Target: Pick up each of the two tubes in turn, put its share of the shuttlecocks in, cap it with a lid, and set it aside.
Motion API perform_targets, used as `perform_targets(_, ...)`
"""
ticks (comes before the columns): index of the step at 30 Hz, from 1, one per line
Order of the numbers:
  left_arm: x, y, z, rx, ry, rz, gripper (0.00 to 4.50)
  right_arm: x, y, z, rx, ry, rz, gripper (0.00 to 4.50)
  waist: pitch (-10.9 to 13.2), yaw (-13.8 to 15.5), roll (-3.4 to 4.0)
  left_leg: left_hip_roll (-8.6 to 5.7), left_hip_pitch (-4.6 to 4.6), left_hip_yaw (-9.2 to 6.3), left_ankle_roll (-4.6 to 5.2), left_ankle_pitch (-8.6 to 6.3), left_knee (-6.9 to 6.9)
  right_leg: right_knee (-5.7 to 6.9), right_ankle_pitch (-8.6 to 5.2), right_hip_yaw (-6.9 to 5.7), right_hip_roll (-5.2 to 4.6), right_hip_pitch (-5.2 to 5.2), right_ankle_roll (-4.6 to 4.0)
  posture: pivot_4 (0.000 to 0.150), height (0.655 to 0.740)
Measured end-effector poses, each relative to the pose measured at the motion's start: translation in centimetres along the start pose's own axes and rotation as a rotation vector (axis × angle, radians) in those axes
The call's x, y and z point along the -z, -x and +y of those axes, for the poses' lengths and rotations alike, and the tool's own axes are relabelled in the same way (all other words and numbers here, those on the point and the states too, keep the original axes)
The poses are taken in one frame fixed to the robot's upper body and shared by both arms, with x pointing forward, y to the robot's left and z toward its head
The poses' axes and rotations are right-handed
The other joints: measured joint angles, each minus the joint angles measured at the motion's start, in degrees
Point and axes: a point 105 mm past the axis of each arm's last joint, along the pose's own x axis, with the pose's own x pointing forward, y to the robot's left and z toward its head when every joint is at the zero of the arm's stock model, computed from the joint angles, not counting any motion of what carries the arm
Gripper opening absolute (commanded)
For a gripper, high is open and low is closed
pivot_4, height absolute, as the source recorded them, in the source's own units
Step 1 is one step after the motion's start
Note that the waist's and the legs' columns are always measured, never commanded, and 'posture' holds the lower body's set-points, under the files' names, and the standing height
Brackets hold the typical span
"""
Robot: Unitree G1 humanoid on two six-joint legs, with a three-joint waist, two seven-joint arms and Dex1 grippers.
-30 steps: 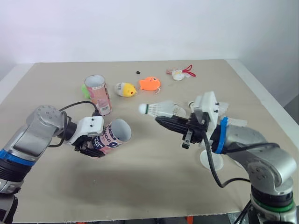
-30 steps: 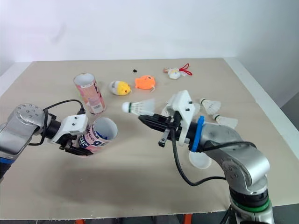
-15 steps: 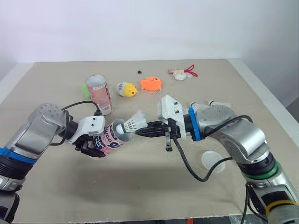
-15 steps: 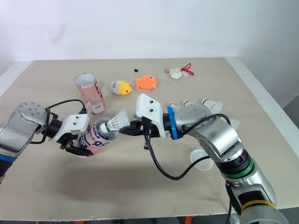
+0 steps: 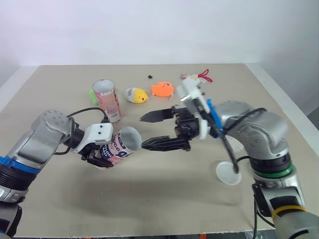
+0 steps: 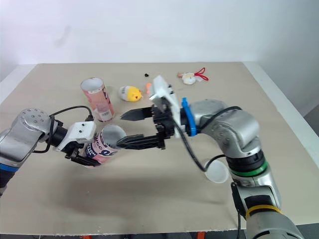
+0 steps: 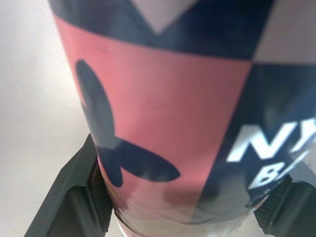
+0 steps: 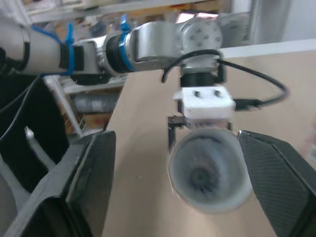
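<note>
Clamping glossy pink cylindrical tube [image 5: 121,143]: left end effector [image 5: 99,155].

I count two tubes on my screen: one tilted tube [image 5: 121,145] and one standing tube [image 5: 106,101]. Looking into the tilted one through the right wrist view, I can see one shuttlecock [image 8: 200,176], though it is blurred. There is one white lid [image 5: 228,173]. I count three small toys: one yellow toy [image 5: 134,95], one orange toy [image 5: 162,89] and one white toy [image 6: 188,77] with a red loop. There is also one green thing [image 5: 91,95] and one small black thing [image 5: 149,76].
</note>
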Motion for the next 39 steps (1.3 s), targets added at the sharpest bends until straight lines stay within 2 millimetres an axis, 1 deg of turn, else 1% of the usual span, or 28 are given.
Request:
perform_targets(1,0.0,0.0,0.0,0.001,0.001,0.001,3.18,0.4,0.4,-0.3,0.03,-0.012,0.006,4.34,0.0,0.0,0.01,-0.01,0.01,0.02,0.0,0.0,0.0,0.01,0.0,0.02,-0.01,-0.01,0.01,0.15,0.74)
perform_targets(3,0.1,0.0,0.0,0.0,0.006,0.003,3.18,1.9,1.2,-1.3,0.171,-0.033,0.04,4.34,0.0,-0.2,0.04,-0.01,0.05,0.07,0.04,-0.02,-0.01,0.02,0.0,0.08,0.01,-0.03,0.01,0.15,0.74)
perform_targets(4,0.2,0.0,-0.1,-0.002,0.007,0.002,3.18,3.2,1.7,-2.2,0.291,-0.055,0.062,4.34,0.0,-0.2,0.04,0.0,0.06,0.05,0.04,-0.02,-0.01,0.03,0.0,0.07,0.03,-0.03,0.0,0.15,0.74)
perform_targets(5,0.2,0.0,-0.1,-0.001,0.008,0.002,3.18,4.0,1.9,-2.6,0.353,-0.076,0.075,4.34,0.0,-0.2,0.04,0.01,0.05,0.03,0.04,-0.02,-0.02,0.04,0.0,0.06,0.05,-0.03,-0.01,0.15,0.74)
perform_targets(6,0.2,0.0,-0.1,-0.003,0.008,0.002,3.18,5.8,2.4,-3.4,0.471,-0.135,0.107,4.34,0.0,-0.2,0.04,0.01,0.05,0.01,0.04,-0.02,-0.02,0.05,-0.01,0.05,0.05,-0.03,-0.01,0.15,0.74)
perform_targets(8,0.2,0.0,-0.2,-0.004,0.006,0.002,3.18,8.1,2.7,-3.9,0.59,-0.213,0.151,4.34,0.0,-0.2,0.05,0.0,0.02,0.05,0.04,-0.02,-0.01,0.05,0.0,0.1,0.05,-0.06,0.0,0.15,0.74)
perform_targets(11,0.2,-0.1,-0.2,-0.004,0.003,0.002,3.18,9.9,3.1,-4.4,0.742,-0.248,0.186,4.34,0.0,-0.2,0.05,-0.02,0.01,0.08,0.04,-0.02,-0.01,0.04,0.0,0.12,0.03,-0.07,0.04,0.15,0.74)
perform_targets(14,0.1,-0.1,-0.2,-0.007,0.001,0.001,3.18,10.7,3.8,-5.4,0.89,-0.244,0.208,4.34,0.0,-0.2,0.05,-0.04,0.0,0.1,0.03,-0.02,0.0,0.02,-0.01,0.16,0.03,-0.06,0.02,0.15,0.74)
perform_targets(17,0.1,-0.1,-0.2,-0.007,0.001,0.001,3.18,10.9,4.2,-5.9,0.941,-0.239,0.219,4.34,0.0,-0.2,0.05,-0.03,0.01,0.1,0.04,-0.02,0.0,0.02,-0.02,0.16,0.03,-0.06,0.01,0.15,0.74)
perform_targets(20,0.1,0.0,-0.2,-0.009,0.001,0.002,3.18,11.2,5.2,-7.5,1.036,-0.224,0.225,4.34,0.0,-0.2,0.06,-0.02,0.01,0.1,0.04,-0.02,0.0,0.02,-0.04,0.15,0.05,-0.06,-0.04,0.15,0.74)
perform_targets(22,0.1,0.0,-0.2,-0.009,0.001,0.002,3.18,11.2,5.5,-7.9,1.061,-0.217,0.225,4.34,0.0,-0.2,0.06,-0.02,0.02,0.1,0.04,-0.03,-0.01,0.02,-0.03,0.16,0.05,-0.06,-0.02,0.15,0.74)
perform_targets(28,0.1,0.1,-0.2,-0.013,-0.001,0.003,3.18,12.4,4.7,-9.3,1.099,-0.227,0.247,4.34,0.0,-0.2,0.06,-0.01,0.02,0.1,0.04,-0.03,-0.02,0.02,-0.03,0.15,0.07,-0.07,-0.02,0.15,0.74)
perform_targets(31,0.1,0.1,-0.3,-0.013,0.0,0.002,3.18,13.1,4.9,-10.2,1.13,-0.229,0.263,4.34,0.0,-0.2,0.06,-0.02,0.01,0.12,0.05,-0.03,-0.02,0.0,-0.03,0.17,0.06,-0.06,-0.01,0.15,0.74)
perform_targets(37,0.2,0.1,-0.3,-0.013,0.005,0.003,3.18,13.3,4.8,-12.2,1.174,-0.173,0.291,4.34,0.0,-0.4,0.06,-0.01,0.02,0.11,0.05,-0.03,-0.02,0.01,0.0,0.16,0.07,-0.07,0.03,0.15,0.74)
perform_targets(39,0.2,0.0,-0.4,-0.014,0.003,0.003,3.18,13.7,5.2,-12.6,1.197,-0.15,0.313,3.85,0.0,-0.4,0.06,-0.02,0.01,0.12,0.05,-0.03,-0.03,0.0,-0.01,0.17,0.06,-0.07,0.04,0.15,0.74)
